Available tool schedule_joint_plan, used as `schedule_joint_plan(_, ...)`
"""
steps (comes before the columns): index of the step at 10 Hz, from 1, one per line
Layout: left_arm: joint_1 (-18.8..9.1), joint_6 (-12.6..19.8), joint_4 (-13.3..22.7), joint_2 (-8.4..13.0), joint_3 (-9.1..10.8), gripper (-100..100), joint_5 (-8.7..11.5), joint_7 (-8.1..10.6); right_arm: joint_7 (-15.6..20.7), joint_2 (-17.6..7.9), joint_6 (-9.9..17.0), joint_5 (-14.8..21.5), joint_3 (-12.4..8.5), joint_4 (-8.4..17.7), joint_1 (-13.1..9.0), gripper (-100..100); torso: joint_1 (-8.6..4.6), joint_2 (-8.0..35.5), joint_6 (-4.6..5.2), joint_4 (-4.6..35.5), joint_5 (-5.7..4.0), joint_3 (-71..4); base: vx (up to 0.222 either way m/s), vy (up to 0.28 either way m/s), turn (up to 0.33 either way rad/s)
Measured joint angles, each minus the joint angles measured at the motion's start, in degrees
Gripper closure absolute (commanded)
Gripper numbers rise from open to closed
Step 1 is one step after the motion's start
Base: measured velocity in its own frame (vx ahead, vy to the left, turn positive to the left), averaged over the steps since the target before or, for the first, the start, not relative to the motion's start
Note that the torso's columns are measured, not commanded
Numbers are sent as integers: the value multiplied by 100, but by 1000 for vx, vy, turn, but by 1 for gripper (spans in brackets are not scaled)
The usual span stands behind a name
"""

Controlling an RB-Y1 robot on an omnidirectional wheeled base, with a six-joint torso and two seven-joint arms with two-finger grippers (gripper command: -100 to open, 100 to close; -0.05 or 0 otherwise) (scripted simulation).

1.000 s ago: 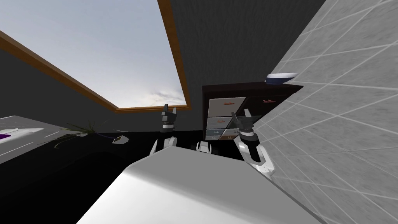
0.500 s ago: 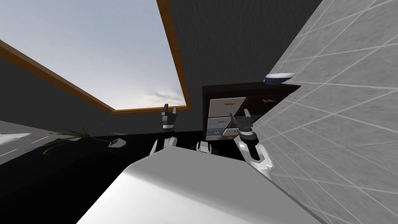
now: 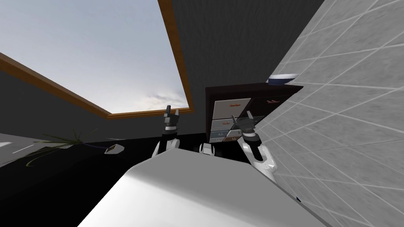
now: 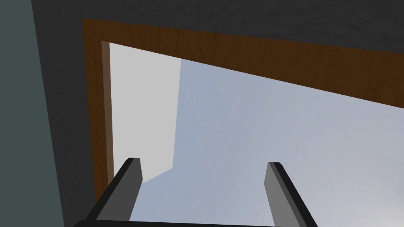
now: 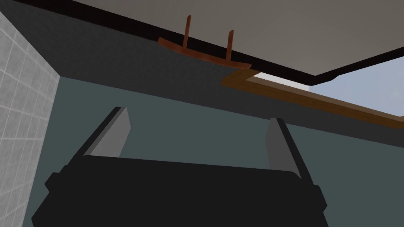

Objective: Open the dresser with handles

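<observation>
Holds right gripper [image 5: 197, 118] wide open, empty, short of curved reddish-brown handle [image 5: 203, 55] on dark dresser [image 3: 229, 92] for grasping; left gripper [image 4: 203, 163] aside, open too.

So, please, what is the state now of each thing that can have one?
Left end effector: open, empty.
Right end effector: open, empty.
Curved brown handle: not gripped, clear of the right end effector.
Dark dresser with light grey drawer fronts: looks shut.

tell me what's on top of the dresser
A flat white and dark blue thing lies at the dresser's right end, by the tiled wall. Its top is otherwise edge-on, so unseen.
</observation>
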Motion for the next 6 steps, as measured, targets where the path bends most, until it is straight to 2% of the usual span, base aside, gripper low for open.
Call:
schedule_joint_plan(4,0,0,0,0,0,0,0,0,552,-12,-120,177,-95,229,-109,-100,-9,3,0,1,-3,2,14,38,-67)
schedule_joint_plan(6,0,0,0,0,0,0,0,0,879,-7,-232,325,-172,447,-198,-100,-1,-2,0,-1,-1,-1,20,56,-82)
